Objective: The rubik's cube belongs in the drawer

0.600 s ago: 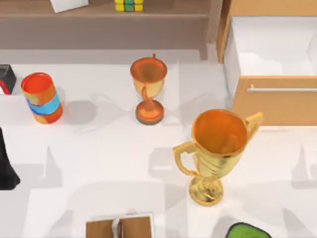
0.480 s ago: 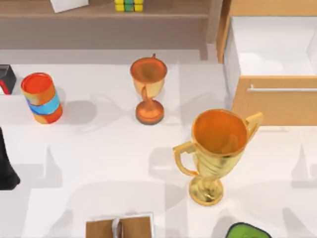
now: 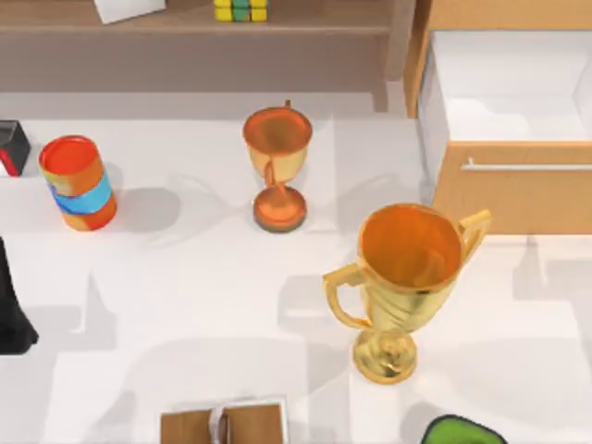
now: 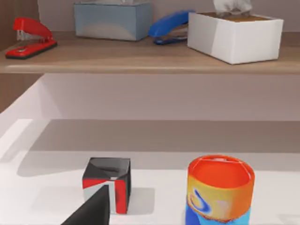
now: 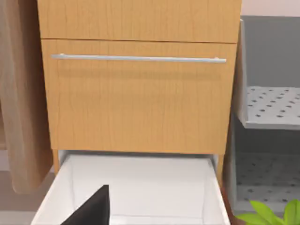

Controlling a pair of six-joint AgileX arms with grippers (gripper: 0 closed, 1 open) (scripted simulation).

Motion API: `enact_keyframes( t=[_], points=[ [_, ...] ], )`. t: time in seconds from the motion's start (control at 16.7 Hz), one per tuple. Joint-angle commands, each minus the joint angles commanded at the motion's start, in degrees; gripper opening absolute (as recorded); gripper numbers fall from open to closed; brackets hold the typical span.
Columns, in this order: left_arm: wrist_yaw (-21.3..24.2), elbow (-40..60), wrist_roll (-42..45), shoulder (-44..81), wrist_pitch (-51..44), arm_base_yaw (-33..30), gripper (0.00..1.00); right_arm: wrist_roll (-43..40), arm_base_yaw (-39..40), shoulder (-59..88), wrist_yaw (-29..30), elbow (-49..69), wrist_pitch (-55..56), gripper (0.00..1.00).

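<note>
Left arm (image 3: 11,305) sits parked at the desk's (image 3: 185,305) left edge; the state of its fingers cannot be told. Near it stand a striped can (image 3: 79,182) and a small black-and-red box (image 4: 107,183). The rubik's cube (image 3: 240,10) rests on the shelf (image 3: 185,23) at the far edge, left of centre, untouched. Two trophies, small (image 3: 277,165) and large (image 3: 407,282), occupy mid-desk. The drawer (image 3: 504,88) at far right is pulled open, white inside bare. The state of the right arm's fingers likewise cannot be told.

Assessment: drawer open, cube not yet grasped. The next move calls for a reach to the shelf, clearing the trophies.
</note>
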Motion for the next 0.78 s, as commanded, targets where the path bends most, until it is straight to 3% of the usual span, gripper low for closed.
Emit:
enact_keyframes(
  t=[0.78],
  points=[
    [0.00,0.00,0.00,0.00,0.00,0.00,1.00,-0.23,29.42,82.41,28.52,61.51,21.03,1.00]
  ],
)
